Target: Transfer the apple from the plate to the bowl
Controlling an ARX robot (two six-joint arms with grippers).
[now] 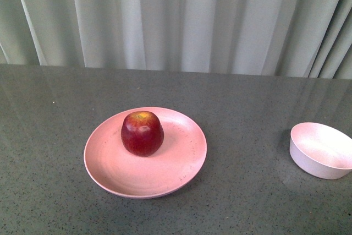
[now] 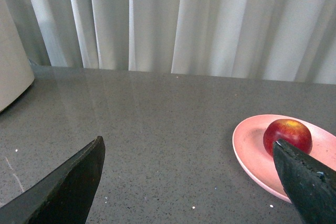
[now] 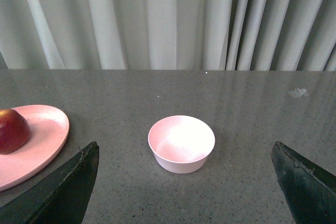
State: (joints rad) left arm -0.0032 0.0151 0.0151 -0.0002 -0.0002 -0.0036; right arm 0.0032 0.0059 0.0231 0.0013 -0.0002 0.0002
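The dark red apple (image 1: pixel 142 133) sits on the wide pink plate (image 1: pixel 181 163) in the middle of the grey table. The small pale bowl (image 1: pixel 322 150) stands empty at the right edge of the front view. Neither arm shows in the front view. My left gripper (image 2: pixel 189 145) is open and empty, with the apple (image 2: pixel 287 134) and plate (image 2: pixel 252 150) just beyond one fingertip (image 2: pixel 299 177). My right gripper (image 3: pixel 184 148) is open and empty, with the bowl (image 3: pixel 181 144) lying between and ahead of its fingers; the plate (image 3: pixel 44 135) and apple (image 3: pixel 13 130) show at the side.
A pale grey curtain (image 1: pixel 176 20) hangs along the table's far edge. A white rounded object (image 2: pixel 13 66) stands at the edge of the left wrist view. A small light mark (image 3: pixel 297 93) lies on the table beyond the bowl.
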